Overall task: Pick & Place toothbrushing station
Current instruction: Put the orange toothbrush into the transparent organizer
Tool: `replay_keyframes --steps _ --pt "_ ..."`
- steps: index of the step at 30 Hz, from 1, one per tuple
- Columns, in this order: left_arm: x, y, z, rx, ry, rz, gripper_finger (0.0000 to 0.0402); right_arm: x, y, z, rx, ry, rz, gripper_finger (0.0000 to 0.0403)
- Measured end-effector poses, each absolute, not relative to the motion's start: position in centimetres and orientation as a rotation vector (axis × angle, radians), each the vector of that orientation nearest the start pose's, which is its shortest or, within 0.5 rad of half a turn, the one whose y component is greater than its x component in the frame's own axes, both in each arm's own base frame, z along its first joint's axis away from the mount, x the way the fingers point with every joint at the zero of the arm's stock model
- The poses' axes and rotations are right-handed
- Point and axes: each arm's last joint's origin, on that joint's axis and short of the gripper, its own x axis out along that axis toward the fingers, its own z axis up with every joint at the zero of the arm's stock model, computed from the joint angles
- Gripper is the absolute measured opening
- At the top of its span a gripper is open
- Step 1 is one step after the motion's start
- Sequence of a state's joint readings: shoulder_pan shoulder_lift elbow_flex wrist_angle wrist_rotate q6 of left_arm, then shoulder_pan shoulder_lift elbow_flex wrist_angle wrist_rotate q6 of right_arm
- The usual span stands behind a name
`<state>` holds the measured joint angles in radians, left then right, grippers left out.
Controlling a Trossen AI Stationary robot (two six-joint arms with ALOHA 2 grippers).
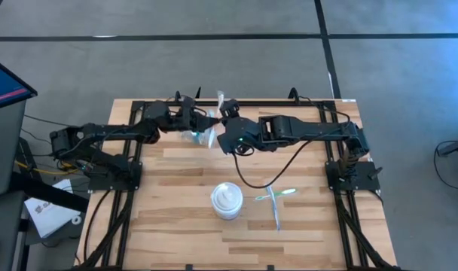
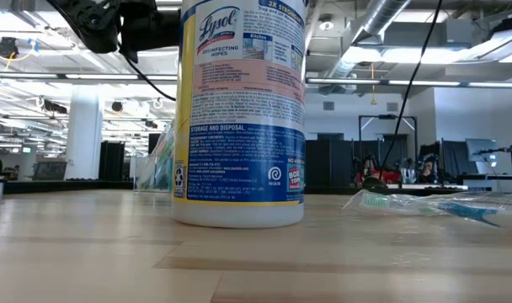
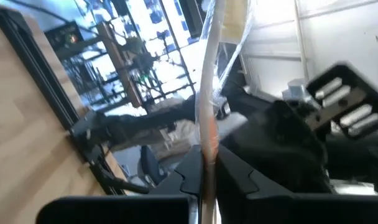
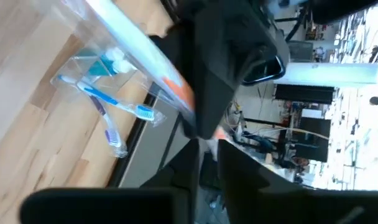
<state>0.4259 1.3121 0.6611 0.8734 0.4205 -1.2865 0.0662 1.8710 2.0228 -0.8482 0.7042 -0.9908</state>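
Observation:
My two grippers meet above the table's far middle. My left gripper (image 1: 212,119) (image 3: 206,169) is shut on a thin toothbrush in a clear wrapper (image 1: 220,100) (image 3: 208,93) that sticks up out of it. Just right of it my right gripper (image 1: 224,114) (image 4: 207,163) has its fingers a little apart, close to the same toothbrush (image 4: 139,50). Beneath them a clear plastic cup (image 1: 201,136) (image 4: 105,74) with blue and purple toothbrushes and a teal tube rests on the wood. Two more wrapped toothbrushes (image 1: 276,197) (image 2: 433,204) lie crossed at the near right. My left gripper pinches the wrapped toothbrush between its two fingers at its lower stretch (image 3: 207,148). The fingers come about level from the table's left and lie across it. The toothbrush rises from the fingers, lifted clear of the table. Whether my right gripper touches it I cannot tell.
A white round tub of wipes (image 1: 227,201) (image 2: 239,109) stands upright at the near middle, filling much of the low view. Black frame rails (image 1: 244,102) run along the table's far edge and both sides. Bare wood (image 1: 169,211) lies at the near left.

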Motion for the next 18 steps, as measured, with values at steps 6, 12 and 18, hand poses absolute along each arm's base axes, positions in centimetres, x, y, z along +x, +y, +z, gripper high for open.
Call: replay_keyframes --steps 6,12,18 --pt "25.2 11.2 27.9 -1.158 -0.191 -0.096 0.0010 38.6 0.6 40.9 -1.065 0.881 -0.304 0.0094" --pt "25.1 11.4 27.8 -1.072 -0.197 -0.076 0.0010 37.3 -0.4 41.5 -0.880 0.869 -0.393 0.0110" --pt "25.2 11.4 27.6 -0.961 -0.195 -0.032 0.0010 36.2 -1.2 41.6 -0.743 0.907 -0.453 0.0111"
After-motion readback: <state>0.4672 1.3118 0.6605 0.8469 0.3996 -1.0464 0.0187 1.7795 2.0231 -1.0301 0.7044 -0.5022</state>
